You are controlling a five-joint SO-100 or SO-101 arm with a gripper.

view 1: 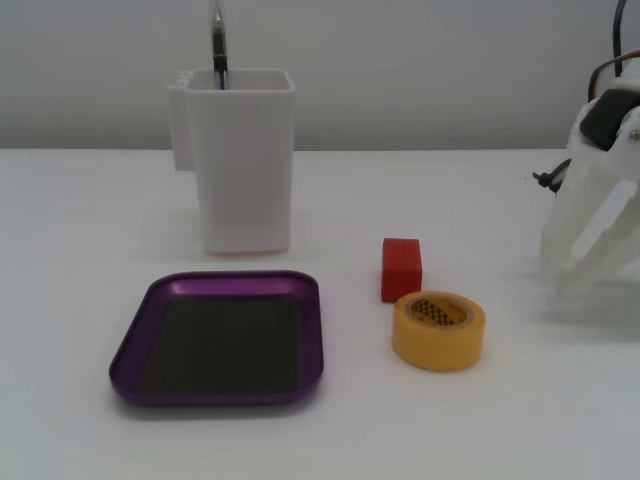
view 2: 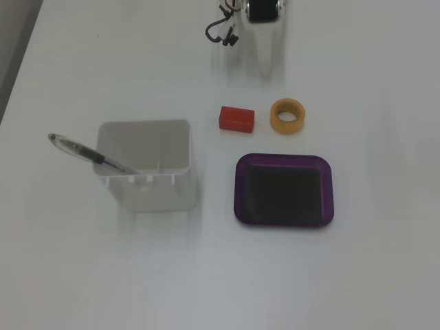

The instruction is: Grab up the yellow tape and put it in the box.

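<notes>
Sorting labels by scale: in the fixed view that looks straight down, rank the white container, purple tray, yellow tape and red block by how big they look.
1. White container, though it is tall, so its top is nearer the camera and may look enlarged.
2. Purple tray, slightly smaller.
3. Yellow tape and red block: too alike to rank.

Red block (view 1: 401,268), tall white container (view 1: 243,160) holding pen (view 2: 89,155), white table (view 1: 80,240)
</notes>
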